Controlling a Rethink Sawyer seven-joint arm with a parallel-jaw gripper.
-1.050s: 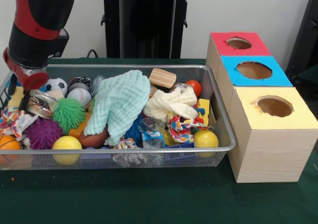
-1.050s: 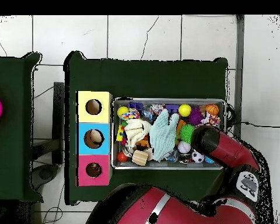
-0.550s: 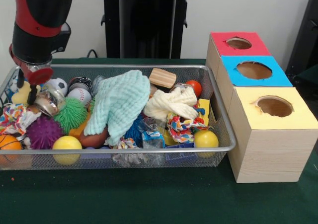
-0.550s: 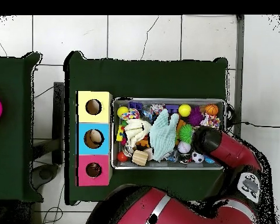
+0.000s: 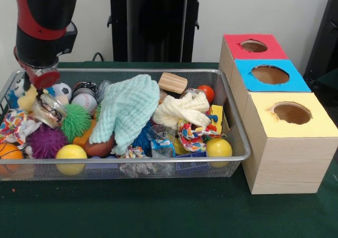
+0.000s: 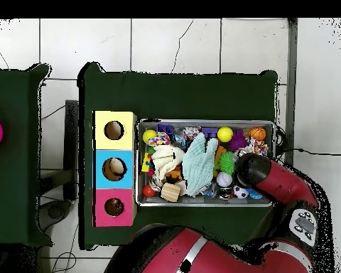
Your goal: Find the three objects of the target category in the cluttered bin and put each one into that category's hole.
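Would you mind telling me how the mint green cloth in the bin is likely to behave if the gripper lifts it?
The mint green cloth drapes over neighbouring toys, so it is probably floppy and would hang and sag. Its quilted fabric looks light and grippable. Lifting may drag or uncover items beneath, such as the brown ball.

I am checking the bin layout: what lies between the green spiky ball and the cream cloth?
In the front view, the mint green cloth lies between the green spiky ball and the cream cloth.
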